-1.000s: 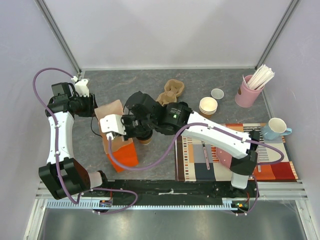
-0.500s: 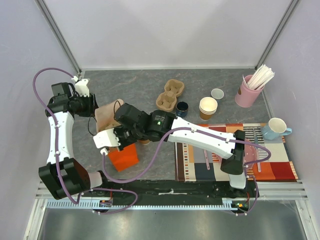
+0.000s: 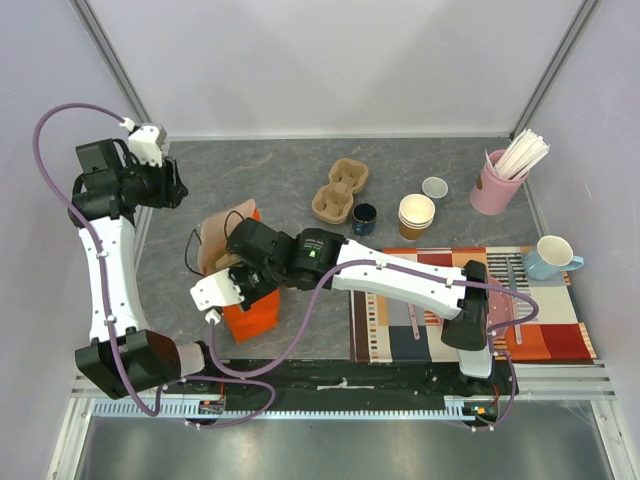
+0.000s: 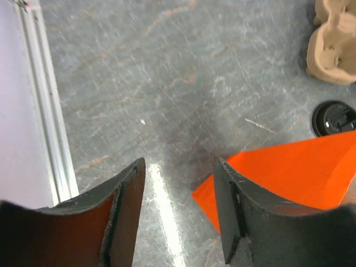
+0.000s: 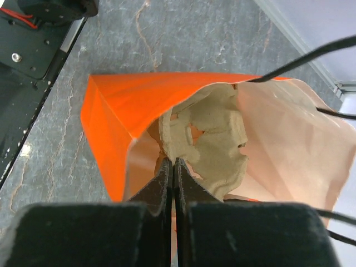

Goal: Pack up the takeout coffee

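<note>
Since a second ago my left arm has swung back toward 10 o'clock, and the left gripper (image 4: 179,162) is spread, gripping nothing. The right gripper (image 5: 171,164) is pressed together over the orange bag (image 3: 255,314), whose pulp tray (image 5: 206,139) is half hidden. The takeout coffee (image 3: 364,218) stands at the bag's 2 o'clock, and only its black lid shows.

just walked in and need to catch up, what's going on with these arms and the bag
The right gripper, jaws shut, sits at the mouth of the open orange paper bag, which has a moulded pulp cup carrier inside. The left gripper hangs open over the grey table beside the bag, holding nothing. The small brown cup with a black lid stands on the table, not yet packed.
</note>
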{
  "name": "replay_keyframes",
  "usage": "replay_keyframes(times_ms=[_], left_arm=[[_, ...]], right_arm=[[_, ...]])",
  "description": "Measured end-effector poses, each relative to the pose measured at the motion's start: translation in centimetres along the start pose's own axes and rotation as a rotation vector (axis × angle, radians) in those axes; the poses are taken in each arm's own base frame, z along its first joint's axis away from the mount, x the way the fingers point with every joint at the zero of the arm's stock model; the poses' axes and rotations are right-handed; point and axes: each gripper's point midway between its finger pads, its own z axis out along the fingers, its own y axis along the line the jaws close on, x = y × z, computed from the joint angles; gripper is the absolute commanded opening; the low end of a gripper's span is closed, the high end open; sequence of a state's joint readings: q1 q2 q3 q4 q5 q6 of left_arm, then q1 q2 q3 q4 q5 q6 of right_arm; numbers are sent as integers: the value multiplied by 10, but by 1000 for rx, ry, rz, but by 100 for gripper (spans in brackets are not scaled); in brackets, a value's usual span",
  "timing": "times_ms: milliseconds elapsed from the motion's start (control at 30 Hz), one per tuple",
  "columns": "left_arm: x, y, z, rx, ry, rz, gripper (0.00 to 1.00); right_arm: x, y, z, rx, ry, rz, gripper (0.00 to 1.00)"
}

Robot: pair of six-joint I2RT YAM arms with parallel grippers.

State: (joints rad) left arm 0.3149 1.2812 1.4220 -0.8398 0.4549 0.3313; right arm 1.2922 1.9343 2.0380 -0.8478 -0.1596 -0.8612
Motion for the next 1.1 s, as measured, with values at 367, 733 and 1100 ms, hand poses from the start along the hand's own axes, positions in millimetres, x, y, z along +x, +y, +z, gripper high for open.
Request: replay_keyframes(times_ms=[367,733,1100], left_arm=[[-45,-66,-26,291,-148,99,73],[-18,-110,-31,437,-79,264,62],[11,-108,-34,475,4,442,62]], right_arm=[[11,14,10,-52,17,-51,0],[11,14,8,-44,13,-61,0],[12,12,1,-28,22,-83,0]])
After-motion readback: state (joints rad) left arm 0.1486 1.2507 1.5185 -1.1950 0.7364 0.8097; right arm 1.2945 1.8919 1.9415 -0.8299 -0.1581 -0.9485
